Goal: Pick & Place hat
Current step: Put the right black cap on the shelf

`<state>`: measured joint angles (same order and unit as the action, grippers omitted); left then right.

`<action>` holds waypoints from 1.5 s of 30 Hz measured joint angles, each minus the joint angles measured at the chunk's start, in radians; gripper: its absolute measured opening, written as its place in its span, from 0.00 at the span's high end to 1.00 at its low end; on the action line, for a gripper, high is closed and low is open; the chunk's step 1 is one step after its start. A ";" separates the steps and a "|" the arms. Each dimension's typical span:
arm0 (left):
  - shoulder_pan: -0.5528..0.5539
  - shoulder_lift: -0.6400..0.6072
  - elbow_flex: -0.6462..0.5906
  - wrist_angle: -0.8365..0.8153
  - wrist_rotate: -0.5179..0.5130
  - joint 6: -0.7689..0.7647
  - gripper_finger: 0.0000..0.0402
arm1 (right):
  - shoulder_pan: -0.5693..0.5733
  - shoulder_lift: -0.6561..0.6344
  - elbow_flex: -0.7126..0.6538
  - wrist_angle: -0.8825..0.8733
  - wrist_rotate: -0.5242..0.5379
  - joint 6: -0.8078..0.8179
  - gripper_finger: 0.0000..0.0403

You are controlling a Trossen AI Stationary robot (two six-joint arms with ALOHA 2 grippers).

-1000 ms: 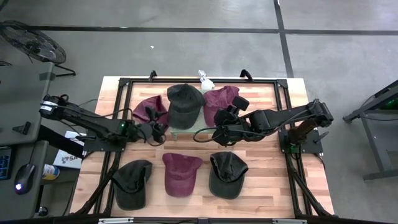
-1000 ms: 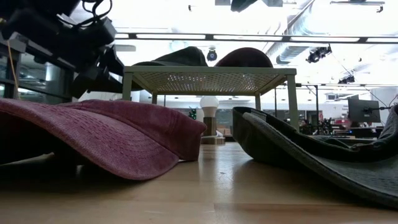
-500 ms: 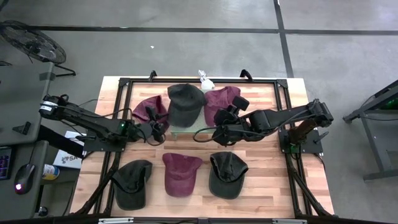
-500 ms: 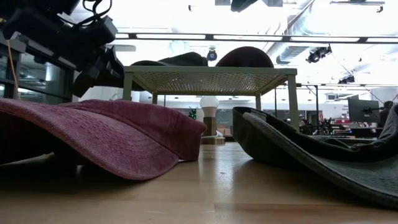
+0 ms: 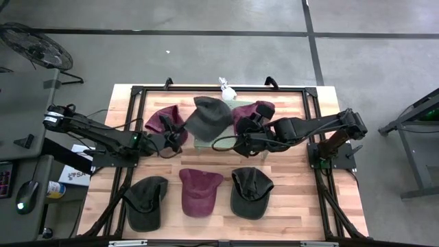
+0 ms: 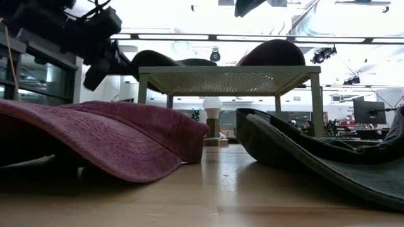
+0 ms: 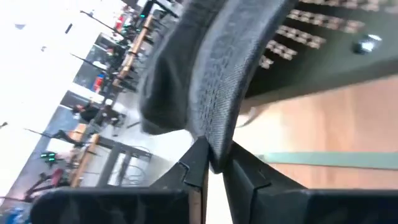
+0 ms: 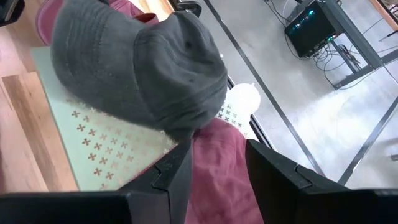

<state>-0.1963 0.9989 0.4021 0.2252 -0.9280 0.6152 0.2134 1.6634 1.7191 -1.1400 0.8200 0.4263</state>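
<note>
Left gripper (image 7: 214, 171): fingers pinched nearly together on the brim edge of the grey hat (image 5: 208, 116); the left wrist view shows the fabric nipped between the two tips

Right gripper (image 8: 214, 165): fingers part-way open, astride the back of the maroon hat (image 5: 252, 112); whether they press on the cloth I cannot tell

Grey hat: lying on the pale perforated stand (image 5: 200, 143) at the far middle of the table (image 5: 302, 185), skewed, brim toward the left arm; it touches the maroon hat on the right

Doing the step well: the pinch is thin and close to the brim's edge, so a slow, steady lift seems wise; raise the crown clear of the stand's top before carrying it sideways; watch for it dragging the maroon hat along

Arm pose, left: stretched low from the table's left edge toward the stand, wrist near level, gripper at the stand's left corner

Arm pose, right: reaching in from the right edge, bent at the elbow, gripper over the stand's right side

Elsewhere: three more hats in a row at the near edge; another maroon hat (image 5: 161, 119) left of the stand
</note>
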 joint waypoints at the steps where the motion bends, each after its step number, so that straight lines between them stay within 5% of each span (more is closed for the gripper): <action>1: 0.000 0.000 0.007 0.010 -0.009 0.013 0.94 | 0.000 0.000 0.000 0.000 0.000 0.000 0.65; 15: -0.001 0.001 0.177 0.009 -0.056 0.021 0.97 | 0.000 0.000 0.000 0.000 0.000 0.009 0.65; 24: 0.000 0.005 0.196 0.014 -0.209 -0.216 0.97 | 0.000 0.000 0.000 0.000 0.050 0.071 0.65; 34: -0.010 0.137 0.196 0.153 -0.250 -0.359 0.98 | 0.000 0.000 0.000 0.001 0.133 0.153 0.65; 45: -0.147 0.360 0.346 0.238 -0.588 -0.280 0.98 | -0.005 0.000 0.000 0.000 0.129 0.153 0.65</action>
<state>-0.3432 1.3593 0.7476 0.4633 -1.5155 0.3355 0.2089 1.6630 1.7191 -1.1397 0.9485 0.5794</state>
